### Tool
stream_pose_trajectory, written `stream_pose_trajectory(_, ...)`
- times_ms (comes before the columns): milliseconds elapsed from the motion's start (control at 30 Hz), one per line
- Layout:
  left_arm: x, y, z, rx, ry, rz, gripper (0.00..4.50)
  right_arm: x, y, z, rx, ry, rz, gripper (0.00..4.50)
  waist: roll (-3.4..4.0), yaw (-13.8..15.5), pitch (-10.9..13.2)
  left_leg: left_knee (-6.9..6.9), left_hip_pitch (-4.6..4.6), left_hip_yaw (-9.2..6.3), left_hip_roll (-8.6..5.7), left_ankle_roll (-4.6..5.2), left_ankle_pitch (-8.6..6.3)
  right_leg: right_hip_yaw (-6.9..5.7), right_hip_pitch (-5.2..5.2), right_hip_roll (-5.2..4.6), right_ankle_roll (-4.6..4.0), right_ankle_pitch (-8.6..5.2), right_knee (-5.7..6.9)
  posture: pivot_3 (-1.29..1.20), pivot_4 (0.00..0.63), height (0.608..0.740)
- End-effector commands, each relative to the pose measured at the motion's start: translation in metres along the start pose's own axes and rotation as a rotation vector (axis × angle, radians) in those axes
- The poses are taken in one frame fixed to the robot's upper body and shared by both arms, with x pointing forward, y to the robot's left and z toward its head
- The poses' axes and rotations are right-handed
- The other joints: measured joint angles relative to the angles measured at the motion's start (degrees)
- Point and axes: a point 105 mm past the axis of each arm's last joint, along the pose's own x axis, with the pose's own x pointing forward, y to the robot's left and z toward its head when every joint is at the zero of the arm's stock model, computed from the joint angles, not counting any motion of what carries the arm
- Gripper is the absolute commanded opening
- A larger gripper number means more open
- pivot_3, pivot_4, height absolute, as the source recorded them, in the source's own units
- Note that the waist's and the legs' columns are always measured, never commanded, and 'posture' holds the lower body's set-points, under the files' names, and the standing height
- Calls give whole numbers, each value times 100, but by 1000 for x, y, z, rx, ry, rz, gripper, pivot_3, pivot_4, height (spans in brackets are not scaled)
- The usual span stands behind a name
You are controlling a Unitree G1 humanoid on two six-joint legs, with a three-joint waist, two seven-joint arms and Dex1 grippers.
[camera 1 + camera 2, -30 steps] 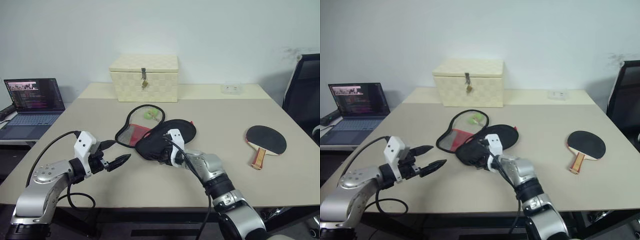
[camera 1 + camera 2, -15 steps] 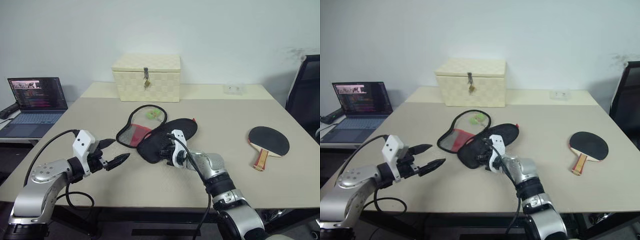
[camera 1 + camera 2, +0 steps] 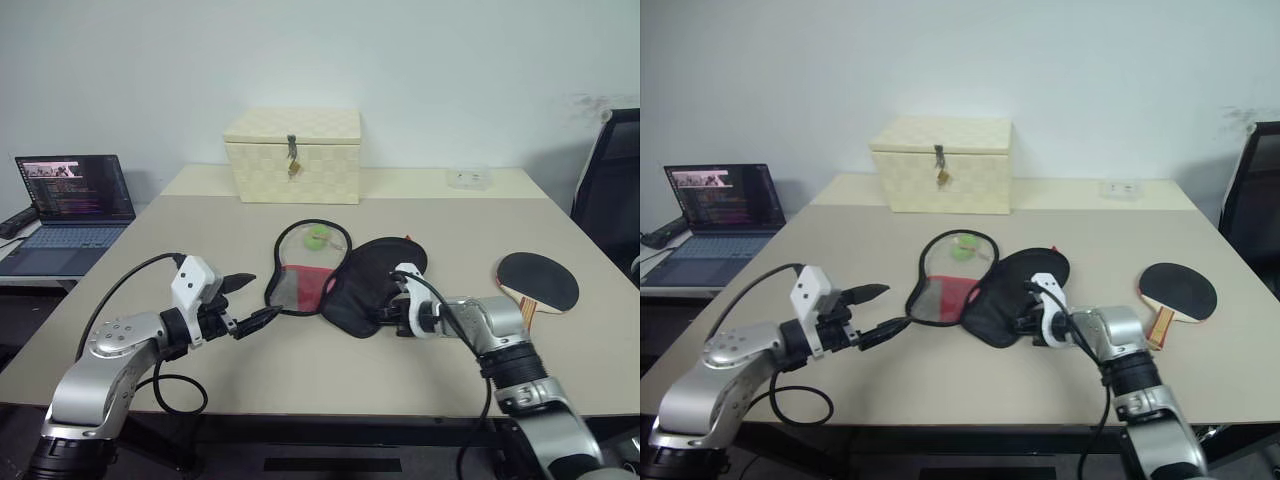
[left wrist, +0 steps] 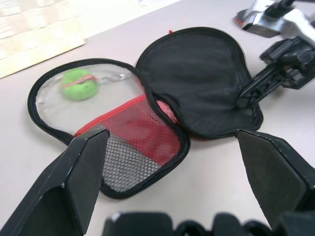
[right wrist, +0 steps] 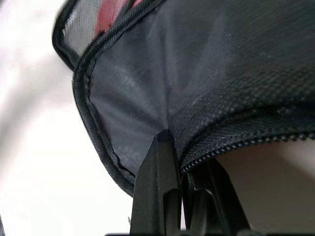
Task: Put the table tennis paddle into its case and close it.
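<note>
So far the job has hardly begun, judging by how things lie on the table (image 3: 300,385). Nearest the camera, at the lower left of the head views, the left gripper (image 3: 252,304) hangs just above the tabletop with its two black fingers spread apart and nothing between them, its tips pointing toward the near edge of the case (image 3: 340,282) and stopping just short of it. At the lower right of centre, the right gripper (image 3: 384,313) is clamped shut on the near rim of the case's black flap; its own wrist view shows the fingers (image 5: 158,189) pinching the fabric beside the zip line. The case lies in the middle of the frame, unzipped and spread open: the black half rests on the right, while the half with the red panel and mesh pocket lies flat on the left, with the small green ball tag (image 3: 317,237) resting inside the clear part at its far end. Nothing is inside the case. The paddle (image 3: 535,287) sits at the right of the frame, well apart from the case, black face up and handle pointing toward the near edge, untouched by either gripper. Farther back, a cream woven box (image 3: 293,154) stands near the far side of the table, and a laptop (image 3: 70,196) is open at the far left. Still to do, then: pick up the paddle, slide it into the open case, fold the flap over and run the zip shut.
</note>
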Motion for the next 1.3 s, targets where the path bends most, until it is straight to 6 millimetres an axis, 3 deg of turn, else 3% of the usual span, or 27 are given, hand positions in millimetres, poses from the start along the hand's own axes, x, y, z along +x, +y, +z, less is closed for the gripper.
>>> stream_pose_trajectory(33,4,-1,10,32,-30,-16,4500,-13,-23,10,-106,36,-52,51,-1,0,0,0,0,1,-1,0,0,0,0,1,1,0,0,0,150,740)
stream_pose_trajectory(133,6,-3,10,33,-30,-26,4500,-19,-37,21,-175,64,-66,51,-1,-1,0,3,0,4,-1,0,0,-1,2,2,1,0,-1,0,150,740)
stream_pose_trajectory(433,5,-5,8,34,-30,-21,4500,-19,-46,45,-365,126,-80,51,0,-2,0,6,-5,6,-1,0,0,-2,0,1,1,0,-1,0,150,740)
stream_pose_trajectory(1100,10,-5,8,36,-39,-15,4500,-40,-69,58,-531,214,-209,51,1,4,1,6,-7,-8,-2,-2,1,-2,-1,-4,0,1,0,0,150,740)
stream_pose_trajectory(1200,12,-6,8,38,-40,-24,4500,-40,-71,63,-525,172,-239,691,1,3,1,7,-7,-7,-3,-2,1,-2,-1,-4,0,1,1,0,150,740)
stream_pose_trajectory(1300,14,-6,8,39,-42,-30,4500,-41,-73,65,-525,156,-261,1706,1,0,1,7,-7,-6,-2,-2,1,-1,-2,-4,-1,1,2,0,150,740)
